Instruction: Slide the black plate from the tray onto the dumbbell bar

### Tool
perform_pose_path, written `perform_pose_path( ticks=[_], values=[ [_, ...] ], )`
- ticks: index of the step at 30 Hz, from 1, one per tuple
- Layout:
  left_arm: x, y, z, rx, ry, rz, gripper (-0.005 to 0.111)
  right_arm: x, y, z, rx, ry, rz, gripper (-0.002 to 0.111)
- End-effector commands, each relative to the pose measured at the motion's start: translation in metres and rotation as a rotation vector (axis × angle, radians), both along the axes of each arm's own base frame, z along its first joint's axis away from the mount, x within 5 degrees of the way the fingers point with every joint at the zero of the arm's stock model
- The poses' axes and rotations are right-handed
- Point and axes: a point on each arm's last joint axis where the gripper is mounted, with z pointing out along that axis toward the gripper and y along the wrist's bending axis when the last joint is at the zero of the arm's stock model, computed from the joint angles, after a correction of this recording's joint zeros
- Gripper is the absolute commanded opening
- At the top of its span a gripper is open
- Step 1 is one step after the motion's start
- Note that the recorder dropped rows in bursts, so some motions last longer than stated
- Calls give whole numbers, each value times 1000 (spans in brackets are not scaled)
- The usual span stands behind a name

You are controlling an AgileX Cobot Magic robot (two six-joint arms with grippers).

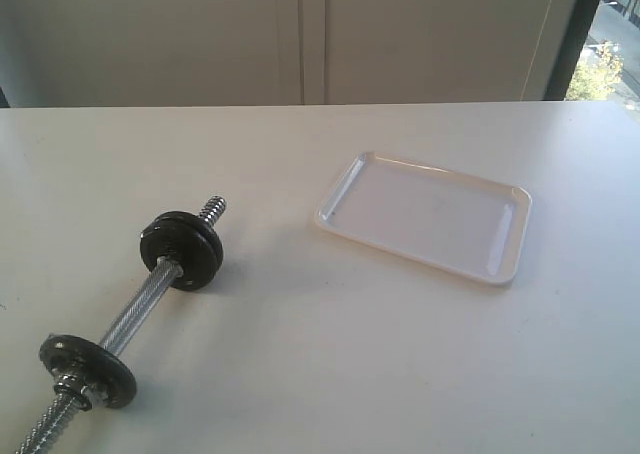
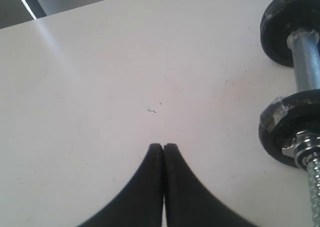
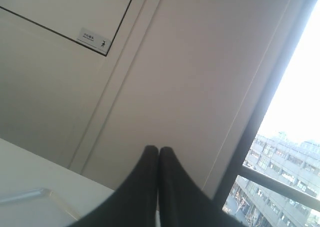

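**Tray bare, plate apparently on the bar, both claws shut and empty**

Nearest in the exterior view, the dumbbell bar (image 1: 130,314) lies at an angle across the white tabletop (image 1: 350,354). Its near threaded end runs out of the picture's lower edge. A scuffed disc (image 1: 88,369) sits on that end, with a metal collar nut (image 1: 72,384) against it. Past the bare middle of the bar, near the far thread, stands a thicker black stack that looks like two discs face to face. I take the outer one to be the black plate (image 1: 195,230), though the pictures do not separate the two clearly.

Farther back and to the right, well apart from the bar, the white tray (image 1: 345,199) holds nothing, and no loose disc lies on the tabletop. By that, I judge the sliding step done. At most, seating or securing the plate remains.

Neither arm shows in the exterior view. In the left wrist view the left claw (image 2: 163,148) has its tips pressed together with nothing between them. It hangs over bare tabletop beside the bar. The right claw (image 3: 158,151) is likewise closed tight and empty. It points up towards the wall and window, with a corner of the tray below it.
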Motion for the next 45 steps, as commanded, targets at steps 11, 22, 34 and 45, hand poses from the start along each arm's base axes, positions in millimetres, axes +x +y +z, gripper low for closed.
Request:
perform_pose_path(
  ticks=[11,22,34,45],
  values=[
    [0,0,-1,-175,0,56,0,2,6,-18,-66,177,55,0],
    [0,0,-1,-175,0,56,0,0,9,-49,-313,465,65,0],
    [0,0,-1,-174,0,56,0,2,5,-50,-87,535,-42,0],
    [0,0,-1,-174,0,56,0,1,8,-49,42,543,-1,0]
  ],
)
